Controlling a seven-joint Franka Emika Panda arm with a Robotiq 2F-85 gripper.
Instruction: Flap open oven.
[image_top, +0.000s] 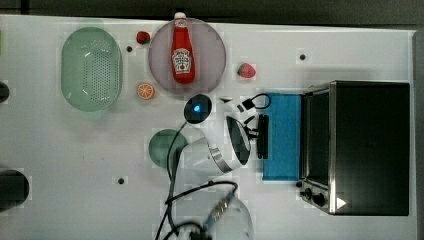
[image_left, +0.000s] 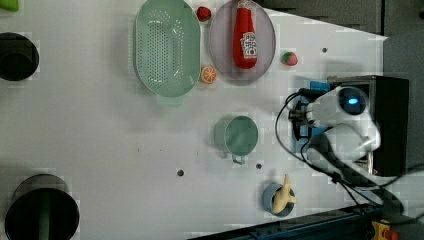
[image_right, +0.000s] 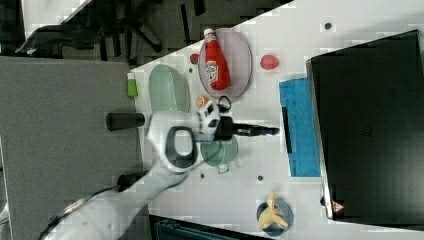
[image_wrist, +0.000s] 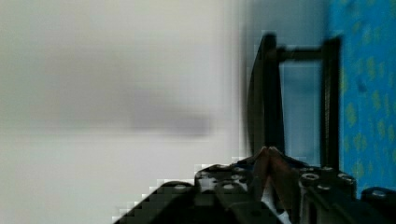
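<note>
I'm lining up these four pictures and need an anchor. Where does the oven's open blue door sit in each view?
Top view: door lies flat, right of centre, left of the oven.
Left view: a blue sliver at the right, behind the arm.
Right view: blue strip right of centre, against the oven's left edge.
Wrist view: blue surface along one edge, handle beside it.
Shared landmark: the black handle.

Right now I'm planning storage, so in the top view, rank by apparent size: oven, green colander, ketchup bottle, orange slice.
1. oven
2. green colander
3. ketchup bottle
4. orange slice
</note>
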